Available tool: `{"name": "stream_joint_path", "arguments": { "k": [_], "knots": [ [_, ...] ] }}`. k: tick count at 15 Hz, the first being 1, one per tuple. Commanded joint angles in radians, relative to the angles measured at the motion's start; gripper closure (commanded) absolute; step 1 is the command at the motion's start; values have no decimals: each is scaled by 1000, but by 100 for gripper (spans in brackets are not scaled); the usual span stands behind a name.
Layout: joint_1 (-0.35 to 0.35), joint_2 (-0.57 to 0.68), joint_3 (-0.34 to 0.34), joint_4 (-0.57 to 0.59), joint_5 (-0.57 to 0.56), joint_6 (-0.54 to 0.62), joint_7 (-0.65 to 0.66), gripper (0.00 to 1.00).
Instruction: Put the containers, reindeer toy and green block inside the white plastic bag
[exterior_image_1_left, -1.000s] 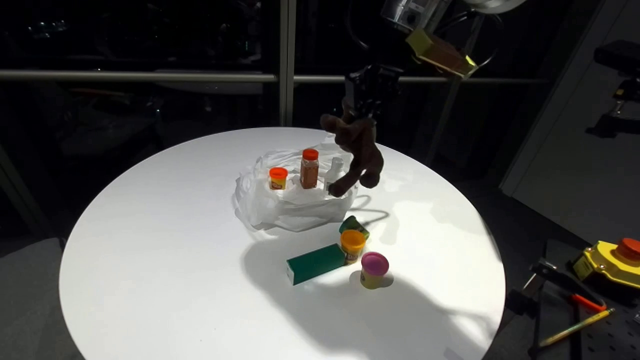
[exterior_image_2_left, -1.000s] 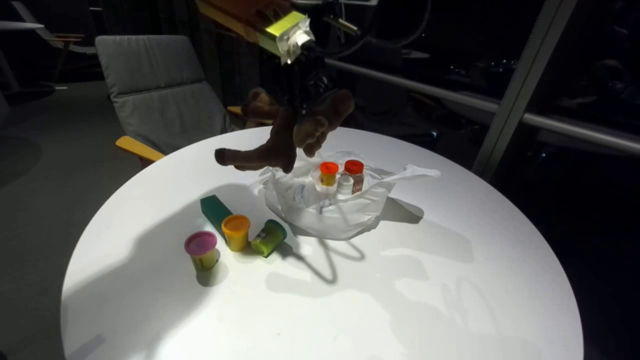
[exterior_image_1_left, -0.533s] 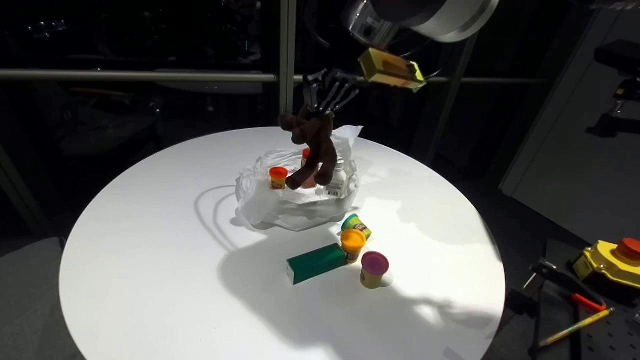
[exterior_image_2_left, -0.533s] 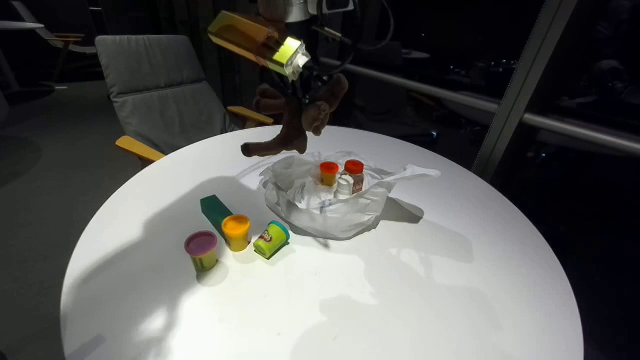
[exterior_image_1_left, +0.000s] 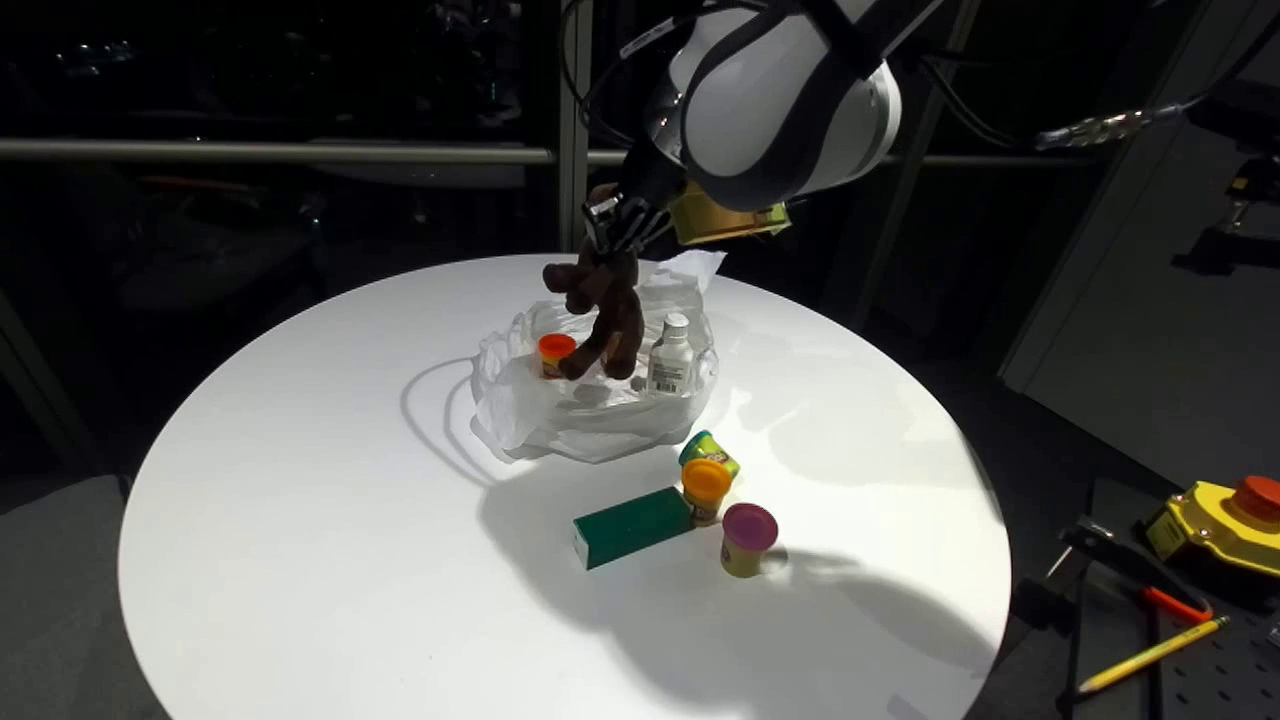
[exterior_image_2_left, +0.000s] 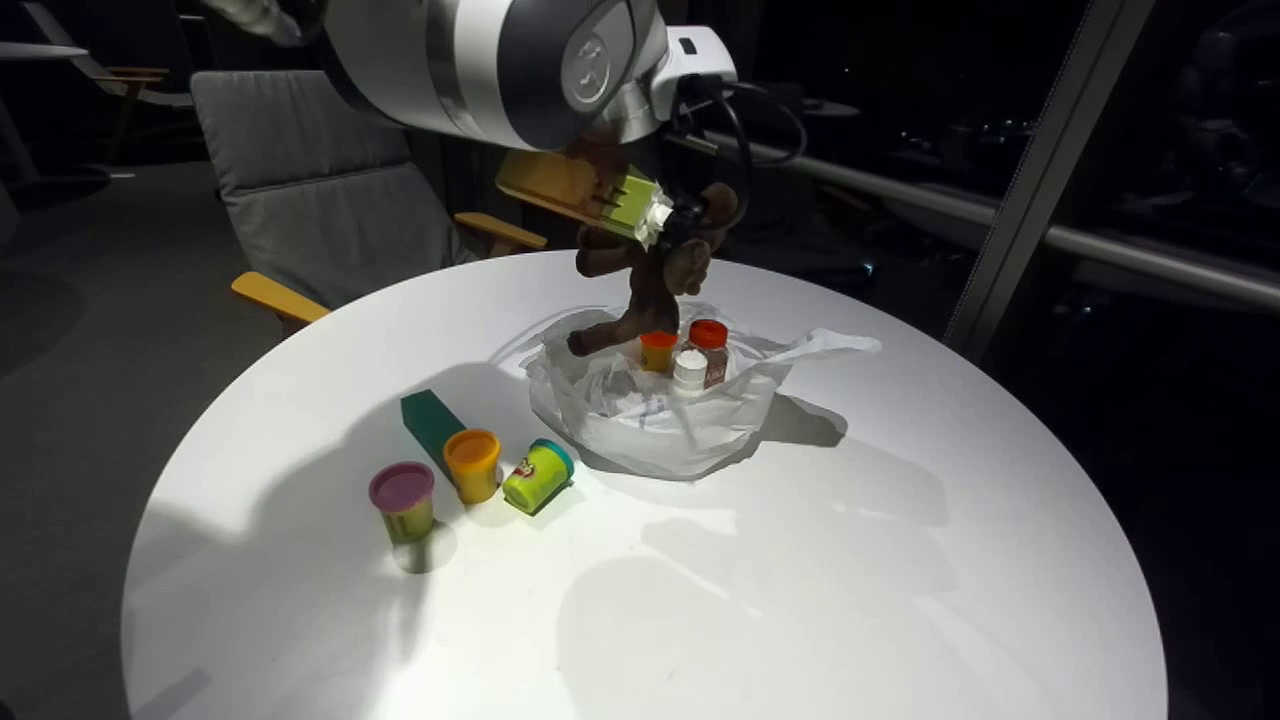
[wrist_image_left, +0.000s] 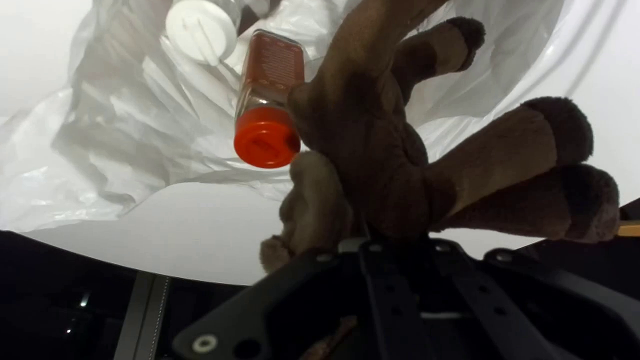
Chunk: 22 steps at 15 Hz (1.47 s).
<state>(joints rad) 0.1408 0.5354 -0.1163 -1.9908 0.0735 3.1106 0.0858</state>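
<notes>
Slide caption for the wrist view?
Black gripper holds brown plush reindeer toy over wrinkled white plastic bag containing clear red-capped bottle.

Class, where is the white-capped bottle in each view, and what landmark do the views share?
In an exterior view: white-capped bottle near centre, right of the reindeer toy.
In an exterior view: white-capped bottle just right of centre.
Wrist view: white-capped bottle at upper left.
Shared landmark: white plastic bag.

The reindeer toy (wrist_image_left: 372, 145) is brown, the block (exterior_image_1_left: 632, 527) green.

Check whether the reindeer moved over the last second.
Yes, leftward in an exterior view: the reindeer overlapped the white-capped bottle then; now it hangs left of it.
</notes>
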Motion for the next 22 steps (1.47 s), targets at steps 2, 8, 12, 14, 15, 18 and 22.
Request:
{"name": "stream_joint_path", "arguments": {
  "k": [2, 8, 12, 14, 15, 18, 22],
  "knots": [
    [54, 92, -63, 91, -22, 25, 52, 93],
    [142, 172, -153, 144, -42, 44, 65, 93],
    [179, 218, -179, 176, -41, 27, 65, 93],
    [192, 243, -189, 194, -41, 14, 66, 93],
    [197, 253, -193, 198, -41, 15, 66, 94],
    [215, 289, -213, 225, -42, -5, 67, 93],
    [238, 335, -249, 265, -54, -74, 75, 93]
  ]
}}
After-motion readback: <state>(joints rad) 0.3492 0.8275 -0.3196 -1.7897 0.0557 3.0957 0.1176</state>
